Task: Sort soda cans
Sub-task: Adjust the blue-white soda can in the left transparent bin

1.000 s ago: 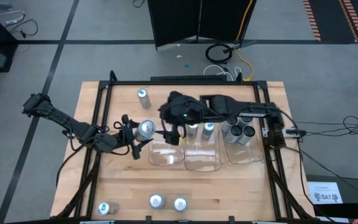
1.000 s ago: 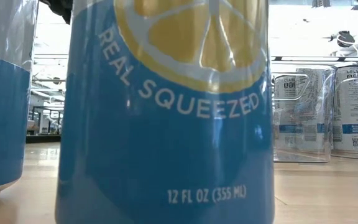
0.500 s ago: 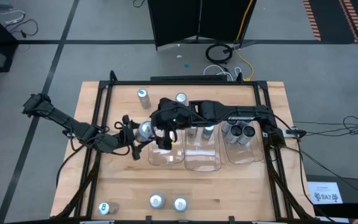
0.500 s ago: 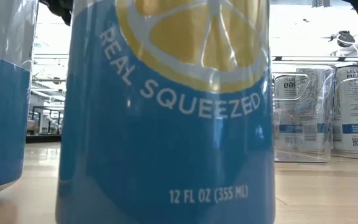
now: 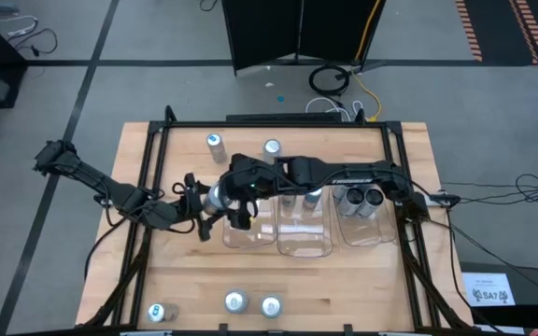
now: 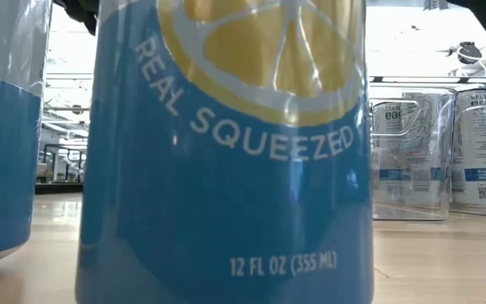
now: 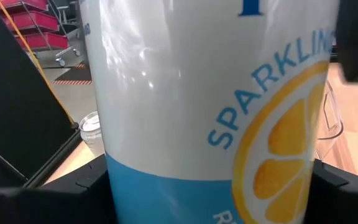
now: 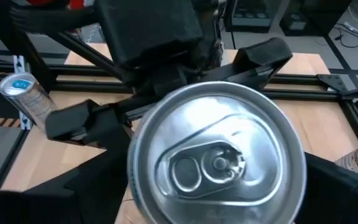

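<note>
Lemon soda can (image 5: 218, 195) sits upright between the fingers of the left gripper (image 5: 211, 203), just left of the row of clear plastic trays (image 5: 304, 233) in the middle of the wooden table (image 5: 362, 280). The left wrist view is filled by this can's white-and-blue side with its orange-yellow lemon slice, and the dark fingers (image 7: 48, 186) press against it on both sides, so the left gripper has hold of it. The right gripper (image 5: 234, 198) reaches across from the right and hovers directly over the same can; its wrist view looks straight down on the silver top (image 8: 216, 163) with the pull tab, its own fingers spread wide on either side and not visibly touching the can.

Several dark grey cans (image 5: 361, 198) stand in the rightmost tray, and a blue-marked can (image 5: 313, 196) stands in the middle one. Two loose cans (image 5: 215, 143) stand near the far edge of the table, and three more (image 5: 234, 301) near the close edge. The low view is mostly blocked by a blue lemon can (image 6: 226, 169) just in front of the lens.
</note>
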Motion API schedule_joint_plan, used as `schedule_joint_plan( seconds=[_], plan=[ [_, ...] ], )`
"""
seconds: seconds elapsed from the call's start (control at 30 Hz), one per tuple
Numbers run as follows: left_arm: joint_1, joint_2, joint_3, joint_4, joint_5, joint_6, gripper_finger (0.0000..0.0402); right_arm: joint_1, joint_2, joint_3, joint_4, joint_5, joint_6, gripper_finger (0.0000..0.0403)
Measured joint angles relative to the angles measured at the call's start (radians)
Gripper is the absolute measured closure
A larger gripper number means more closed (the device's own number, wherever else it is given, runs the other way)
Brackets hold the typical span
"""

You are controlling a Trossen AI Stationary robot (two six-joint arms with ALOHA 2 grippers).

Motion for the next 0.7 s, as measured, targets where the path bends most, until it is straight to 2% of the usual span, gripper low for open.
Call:
schedule_joint_plan(
  seconds=[0.23,0.7],
  plan=[
    [0.000,0.000,0.000,0.001,0.002,0.001,0.0084,0.000,-0.007,0.000,-0.012,-0.005,0.000,0.0108],
    [0.013,0.000,0.000,-0.003,0.000,-0.022,0.0084,-0.001,-0.008,0.000,-0.018,-0.006,-0.001,0.0108]
  ],
)
